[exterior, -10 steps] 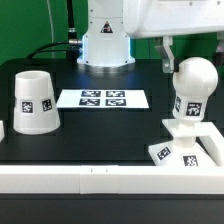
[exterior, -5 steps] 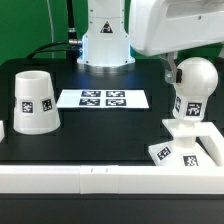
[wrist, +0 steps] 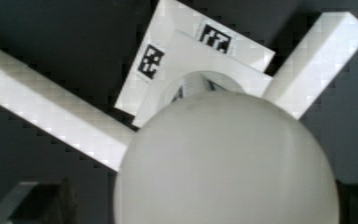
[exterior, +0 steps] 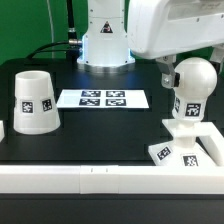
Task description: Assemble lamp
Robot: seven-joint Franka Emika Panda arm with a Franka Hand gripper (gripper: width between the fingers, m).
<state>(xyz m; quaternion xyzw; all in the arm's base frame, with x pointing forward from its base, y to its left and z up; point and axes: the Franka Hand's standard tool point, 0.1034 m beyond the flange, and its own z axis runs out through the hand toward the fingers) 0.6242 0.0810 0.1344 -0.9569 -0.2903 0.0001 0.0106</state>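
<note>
The gripper (wrist: pixel 197 208) is held open, its fingers (exterior: pixel 168 72) spread to either side of the bulb (exterior: pixel 192 85), whose round head is seen directly beneath the hand. The bulb is stood upright on the base (exterior: pixel 172 152), just beside the rail (exterior: pixel 90 178). Farther off the marker board (exterior: pixel 102 98) is laid flat, and farthest from the hand the shade (exterior: pixel 34 102) is set wide end down.

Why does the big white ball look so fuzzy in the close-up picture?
Wrist view: the bulb sits very close to the lens, so it blurs; the tags on the base behind it look sharper. Exterior view: the bulb is softly shaded.
</note>
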